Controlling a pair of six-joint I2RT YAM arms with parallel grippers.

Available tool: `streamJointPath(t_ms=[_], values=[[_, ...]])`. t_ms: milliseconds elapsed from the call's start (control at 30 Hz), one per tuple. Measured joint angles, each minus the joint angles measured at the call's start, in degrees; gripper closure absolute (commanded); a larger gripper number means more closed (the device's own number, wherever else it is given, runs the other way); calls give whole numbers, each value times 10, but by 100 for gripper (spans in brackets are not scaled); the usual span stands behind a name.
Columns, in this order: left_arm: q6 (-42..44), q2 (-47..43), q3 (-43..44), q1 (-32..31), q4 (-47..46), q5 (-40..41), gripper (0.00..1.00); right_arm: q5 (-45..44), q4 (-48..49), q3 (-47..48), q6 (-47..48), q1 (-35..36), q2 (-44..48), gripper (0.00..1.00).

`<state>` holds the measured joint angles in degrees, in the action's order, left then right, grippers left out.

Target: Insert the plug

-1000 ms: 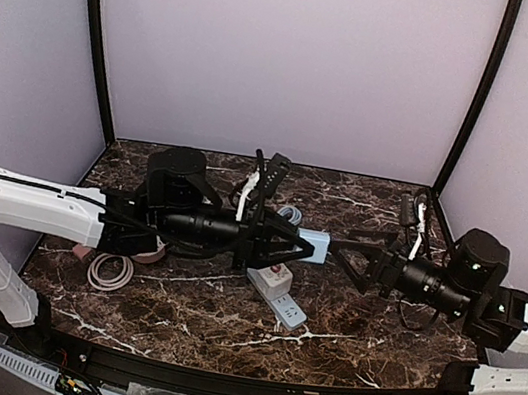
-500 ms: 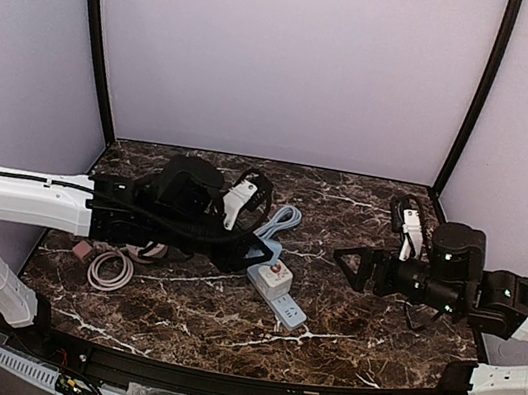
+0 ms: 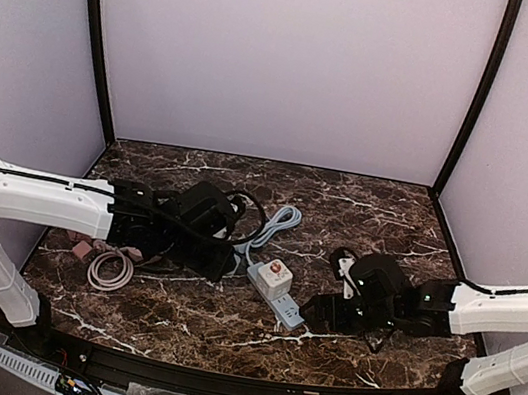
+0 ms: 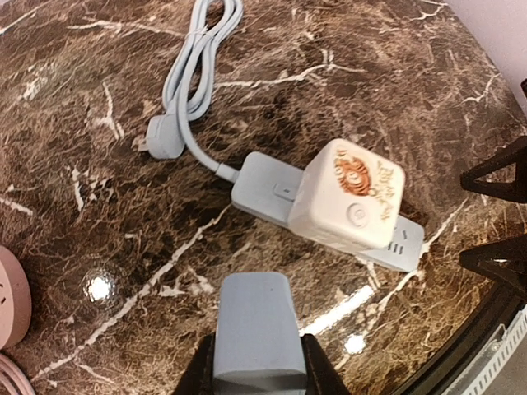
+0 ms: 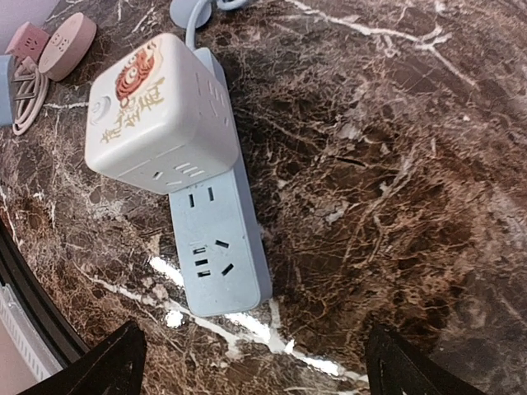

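Left gripper (image 4: 251,366) clamps plug (image 4: 251,325) just short of strip (image 4: 262,186).

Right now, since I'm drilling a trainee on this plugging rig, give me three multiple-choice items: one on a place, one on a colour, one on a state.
1. Where does the white cube adapter sit?
A. on the blue power strip
B. on a chair
C. inside a box

2. What colour is the plug in the left gripper?
A. pink
B. black
C. light blue

3. How is the right gripper?
A. shut, empty
B. open, empty
C. shut on the cube

Key: 1 A, both wrist views show the cube atop the strip; 2 C, the left wrist view shows it; 3 B, its fingers stand wide apart, holding nothing.
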<state>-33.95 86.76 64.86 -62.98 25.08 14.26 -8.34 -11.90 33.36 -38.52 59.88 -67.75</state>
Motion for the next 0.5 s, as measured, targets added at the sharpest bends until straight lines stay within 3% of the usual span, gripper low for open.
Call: streamJointPath(t_ms=[500], values=[[-19, -3, -44, 25, 1, 2, 99, 138, 142, 8, 23, -17, -136, 11]])
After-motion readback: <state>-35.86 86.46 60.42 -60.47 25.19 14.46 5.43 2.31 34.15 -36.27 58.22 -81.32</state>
